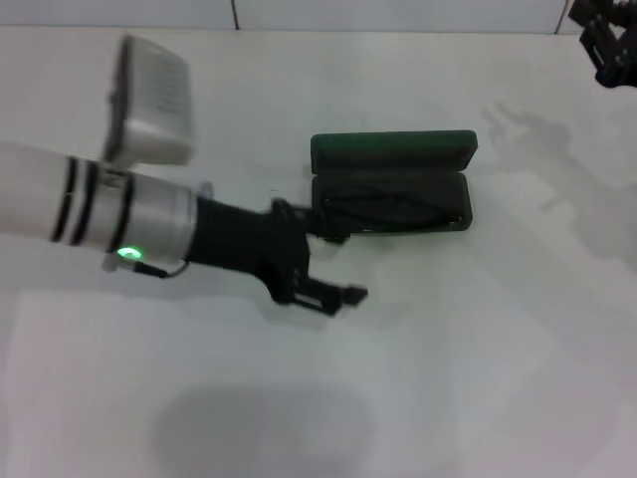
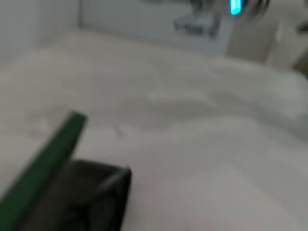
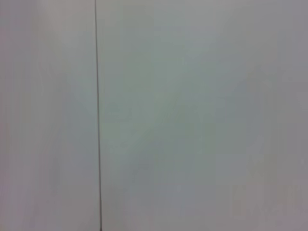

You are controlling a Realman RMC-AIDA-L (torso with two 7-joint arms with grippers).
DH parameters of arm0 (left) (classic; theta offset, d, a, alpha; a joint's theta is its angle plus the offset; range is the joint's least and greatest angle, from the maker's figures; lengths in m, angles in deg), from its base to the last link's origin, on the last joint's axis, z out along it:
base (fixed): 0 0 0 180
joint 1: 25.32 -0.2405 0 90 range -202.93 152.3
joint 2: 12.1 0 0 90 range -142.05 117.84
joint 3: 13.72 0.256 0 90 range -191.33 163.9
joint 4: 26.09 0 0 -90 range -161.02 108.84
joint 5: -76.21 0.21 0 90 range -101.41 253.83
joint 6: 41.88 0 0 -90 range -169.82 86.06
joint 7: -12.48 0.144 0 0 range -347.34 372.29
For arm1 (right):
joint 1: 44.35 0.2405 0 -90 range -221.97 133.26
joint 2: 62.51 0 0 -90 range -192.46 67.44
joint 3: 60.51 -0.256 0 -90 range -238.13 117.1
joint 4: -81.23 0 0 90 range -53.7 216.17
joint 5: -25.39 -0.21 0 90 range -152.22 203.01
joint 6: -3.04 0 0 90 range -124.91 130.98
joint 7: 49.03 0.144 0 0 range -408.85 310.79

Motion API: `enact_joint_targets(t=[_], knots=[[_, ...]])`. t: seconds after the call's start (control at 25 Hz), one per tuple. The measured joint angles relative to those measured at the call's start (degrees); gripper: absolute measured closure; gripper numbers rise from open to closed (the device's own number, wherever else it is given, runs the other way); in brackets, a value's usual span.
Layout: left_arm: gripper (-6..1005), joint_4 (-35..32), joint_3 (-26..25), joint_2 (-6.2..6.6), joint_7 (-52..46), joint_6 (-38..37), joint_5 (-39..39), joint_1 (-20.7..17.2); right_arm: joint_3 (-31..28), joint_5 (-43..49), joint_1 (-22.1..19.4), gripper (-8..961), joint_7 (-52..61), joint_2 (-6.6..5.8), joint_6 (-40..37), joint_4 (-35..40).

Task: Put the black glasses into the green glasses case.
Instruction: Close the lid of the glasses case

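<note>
The jaws of the left gripper stood spread and empty, just left of the green glasses case, one finger at its left end. The case lay open on the white surface, lid raised at the far side, with the black glasses resting inside. The right gripper hung parked at the far right; I cannot tell how its jaws stood.

No readable text, label or number — nothing legible anywhere.
</note>
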Motion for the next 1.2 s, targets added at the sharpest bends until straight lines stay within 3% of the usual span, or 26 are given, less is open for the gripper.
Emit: enact_joint_targets(t=[0.36,0.6,1.2], knots=[[174,2.38,6.74,-0.50,-5.72,4.63,2.46,5.11,0.26,-0.97,-0.61,792,0.10,0.27,-5.48,-1.44],[173,2.32,14.74,-0.26,-13.04,10.44,2.81,8.30,0.25,-1.00,-1.52,791,-0.22,0.20,-9.70,-2.71],[174,2.49,16.36,-0.64,-13.44,13.43,2.59,10.51,0.18,-0.72,-2.46,789,-1.66,0.14,-11.45,-3.23]])
